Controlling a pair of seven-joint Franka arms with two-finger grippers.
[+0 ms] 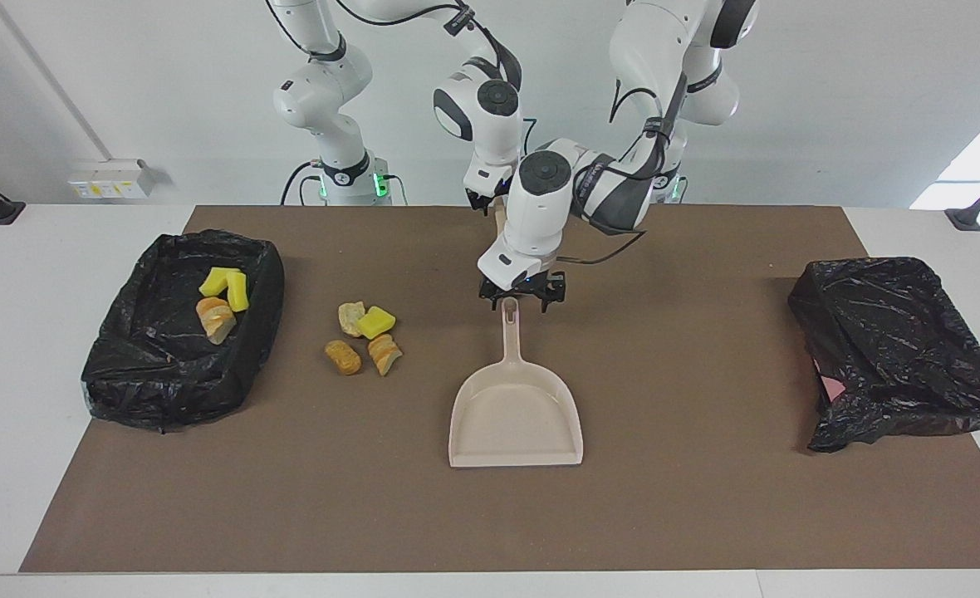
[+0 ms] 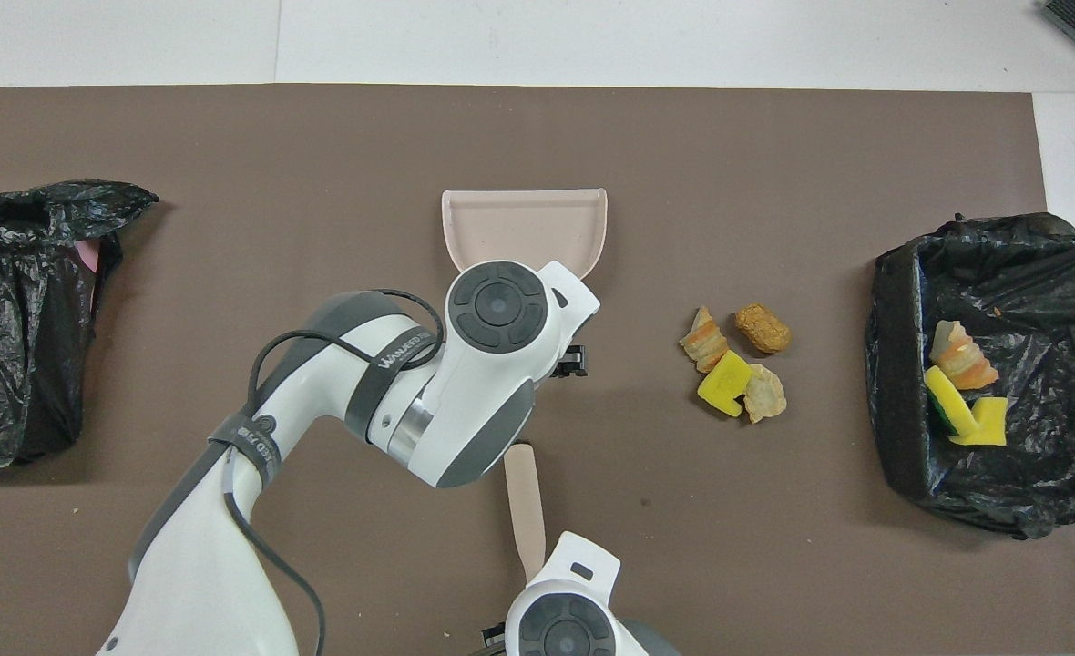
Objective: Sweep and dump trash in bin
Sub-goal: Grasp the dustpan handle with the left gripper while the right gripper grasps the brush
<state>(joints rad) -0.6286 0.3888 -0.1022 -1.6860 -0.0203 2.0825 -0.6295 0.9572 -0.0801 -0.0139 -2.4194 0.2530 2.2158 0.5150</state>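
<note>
At mid-table, the dustpan (image 1: 516, 407) is lying flat on the brown mat (image 1: 706, 498), handle pointing toward the robots. The left gripper (image 1: 522, 295) is hovering right at the handle's tip, fingers spread wide, gripping nothing. In the overhead view the left arm is covering most of the handle. The right gripper (image 1: 490, 198) is sitting at the brush (image 2: 524, 497) handle's robot-side end; can't tell whether it is clamping it, fingers not readable. The brush is lying in line with the dustpan handle, nearer to the robots. Four pieces of trash (image 1: 364, 336) are sitting in a cluster on the mat, toward the right arm's end from the dustpan. More scraps (image 1: 222, 303) are lying in the bin (image 1: 124, 365) at that end. A second black-bagged bin (image 1: 897, 349) is sitting at the left arm's end.
</note>
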